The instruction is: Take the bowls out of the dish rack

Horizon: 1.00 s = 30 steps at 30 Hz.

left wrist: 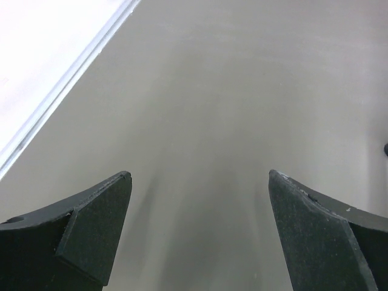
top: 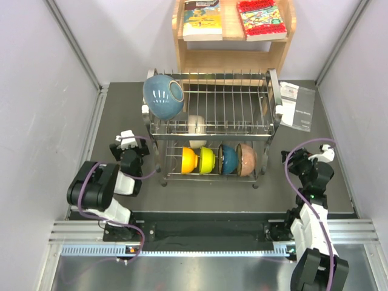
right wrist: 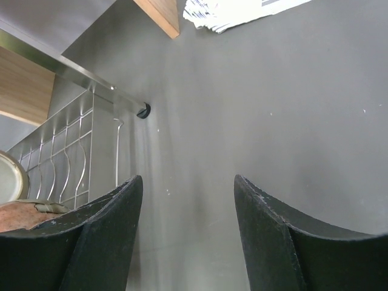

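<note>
Bowls (top: 209,160) racked in dish rack (top: 236,103); wooden shelf (top: 230,60) behind, leaflet (top: 298,106) right.

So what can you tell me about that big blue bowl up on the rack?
The large light blue bowl is round, glossy and looks like glazed ceramic. It is not lying flat: it is tipped up on its side. It sits at the left end of the upper tier of the silver wire dish rack, propped against the thin bars and the left corner, and partly overhangs that edge. Only the rack seems to touch it.
</note>
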{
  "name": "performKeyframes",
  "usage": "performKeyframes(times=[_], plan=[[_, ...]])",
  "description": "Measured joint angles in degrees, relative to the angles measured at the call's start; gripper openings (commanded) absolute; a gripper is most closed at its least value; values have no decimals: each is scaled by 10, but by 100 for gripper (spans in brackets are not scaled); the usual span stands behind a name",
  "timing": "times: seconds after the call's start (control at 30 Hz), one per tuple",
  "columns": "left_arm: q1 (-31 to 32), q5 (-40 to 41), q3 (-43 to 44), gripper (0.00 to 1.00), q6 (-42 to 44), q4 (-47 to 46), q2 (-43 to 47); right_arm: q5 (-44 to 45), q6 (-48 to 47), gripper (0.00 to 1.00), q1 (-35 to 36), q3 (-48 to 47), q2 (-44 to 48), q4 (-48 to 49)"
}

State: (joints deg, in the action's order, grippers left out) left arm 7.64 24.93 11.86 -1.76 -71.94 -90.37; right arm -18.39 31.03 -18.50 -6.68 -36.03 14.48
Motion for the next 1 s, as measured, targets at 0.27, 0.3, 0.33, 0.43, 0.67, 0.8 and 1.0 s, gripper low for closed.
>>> performKeyframes(times=[0.27,0.3,0.33,0.43,0.67,0.8,1.0], plan=[[31,56,91,99,-40,240,265,1,0,61,0,0,-5,5],[35,64,118,99,-50,283,291,1,0,61,1,0,-8,5],[39,72,149,99,-61,329,314,1,0,61,2,0,-11,3],[52,87,185,99,-79,413,365,1,0,61,4,0,-7,-3],[67,110,198,99,-163,624,554,3,4,61,4,-2,21,-17],[67,80,244,99,-202,703,580,4,12,61,4,-19,21,-48],[67,-62,213,99,-225,689,634,6,10,61,4,-74,24,-94]])
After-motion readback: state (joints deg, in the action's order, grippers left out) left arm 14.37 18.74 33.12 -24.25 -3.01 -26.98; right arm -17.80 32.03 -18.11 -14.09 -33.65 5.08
